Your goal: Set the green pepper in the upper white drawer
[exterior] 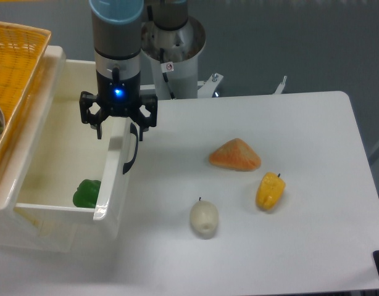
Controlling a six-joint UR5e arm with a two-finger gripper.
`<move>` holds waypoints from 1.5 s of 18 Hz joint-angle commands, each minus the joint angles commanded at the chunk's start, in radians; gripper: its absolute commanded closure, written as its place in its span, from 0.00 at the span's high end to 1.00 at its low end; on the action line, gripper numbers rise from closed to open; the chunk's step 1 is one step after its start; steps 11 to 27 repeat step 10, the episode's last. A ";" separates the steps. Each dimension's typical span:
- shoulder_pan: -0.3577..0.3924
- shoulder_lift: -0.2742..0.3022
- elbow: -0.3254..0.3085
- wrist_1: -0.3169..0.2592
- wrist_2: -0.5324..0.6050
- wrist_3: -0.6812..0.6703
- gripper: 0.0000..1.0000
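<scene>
While the arm stands over the drawer front, findings are:
Gripper (118,131): jaws spread wide, holding nothing, straddling the top edge of the front panel.
Green pepper (86,193): lying inside the upper white drawer (60,132), near corner, against the front panel.
Handle (131,149): black, curved, on the panel's outer face.
Table (313,129): bears a yellow pepper (270,190), an orange wedge-shaped item (236,155) and a pale round vegetable (204,218).
Orange woven basket (16,68): above the drawer, left.
</scene>
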 joint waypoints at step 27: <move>0.100 -0.011 -0.038 -0.003 0.132 0.285 1.00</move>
